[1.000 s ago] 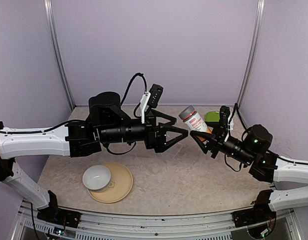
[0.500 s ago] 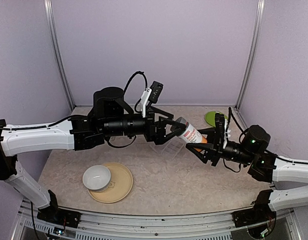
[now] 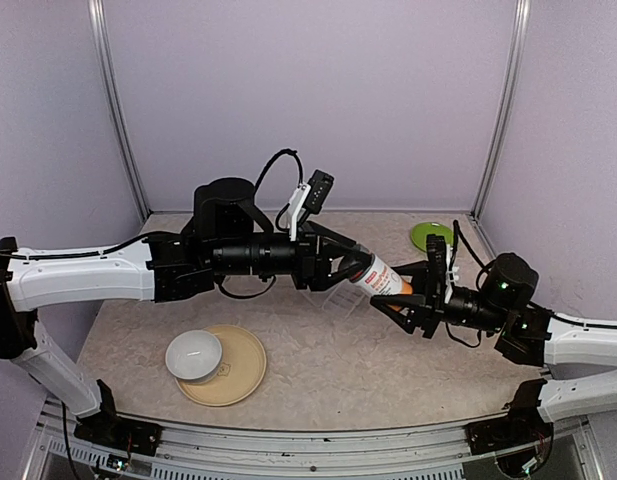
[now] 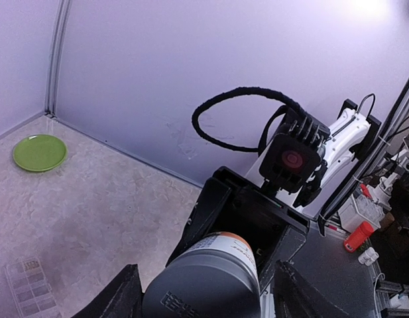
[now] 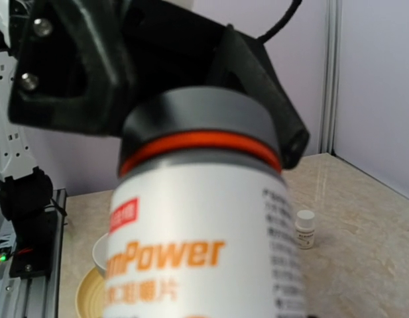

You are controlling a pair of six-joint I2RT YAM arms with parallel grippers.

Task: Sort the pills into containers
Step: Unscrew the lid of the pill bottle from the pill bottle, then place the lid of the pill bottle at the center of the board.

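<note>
An orange-labelled bottle (image 3: 381,278) with a grey cap (image 4: 203,288) hangs tilted in the air between my two arms. My right gripper (image 3: 404,296) is shut on its body, and its label fills the right wrist view (image 5: 197,252). My left gripper (image 3: 357,264) reaches in from the left, with its fingers (image 4: 121,298) closing in on both sides of the cap. The containers are the compartments of a clear pill box (image 4: 25,289) lying flat on the table under the bottle. No pills show in any view.
A green plate (image 3: 431,236) lies at the back right. A white bowl (image 3: 194,355) rests on a tan plate (image 3: 238,368) at the front left. A tiny white bottle (image 5: 304,229) stands on the table. Purple walls enclose three sides.
My right gripper has lowered and tipped the bottle leftward. My left gripper has moved right onto the cap and narrowed its jaws around it.
</note>
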